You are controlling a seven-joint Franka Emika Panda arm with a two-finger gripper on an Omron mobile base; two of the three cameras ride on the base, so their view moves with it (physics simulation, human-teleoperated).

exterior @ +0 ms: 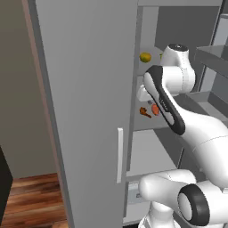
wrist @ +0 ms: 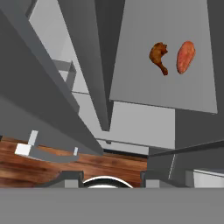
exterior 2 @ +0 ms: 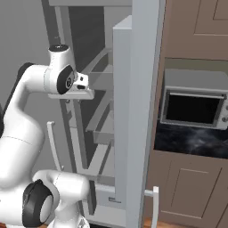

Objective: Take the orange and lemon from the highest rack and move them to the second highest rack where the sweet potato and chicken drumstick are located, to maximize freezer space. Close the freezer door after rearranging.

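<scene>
The freezer door (exterior 2: 136, 111) stands swung open on the right. On the highest rack (exterior: 149, 66) lies a yellow fruit (exterior: 145, 57) that looks like the lemon. A yellowish sliver beside it, possibly the orange (exterior: 161, 55), is mostly hidden by my arm. On the second highest rack (wrist: 162, 89) the chicken drumstick (wrist: 159, 57) lies next to the sweet potato (wrist: 185, 57). Both also show high in my hand view, the drumstick (exterior: 144, 112) left of the sweet potato (exterior: 154, 109). My gripper (wrist: 111, 180) hangs in front of the opening, above the second rack, open and holding nothing.
Bins (exterior 2: 100, 127) line the open door's inner face, close to my arm's right. A closed grey door with a white handle (exterior: 119, 155) borders the opening on the left. A microwave (exterior 2: 193, 104) sits on the dark counter beyond the door. Wood floor (exterior: 31, 196) lies below.
</scene>
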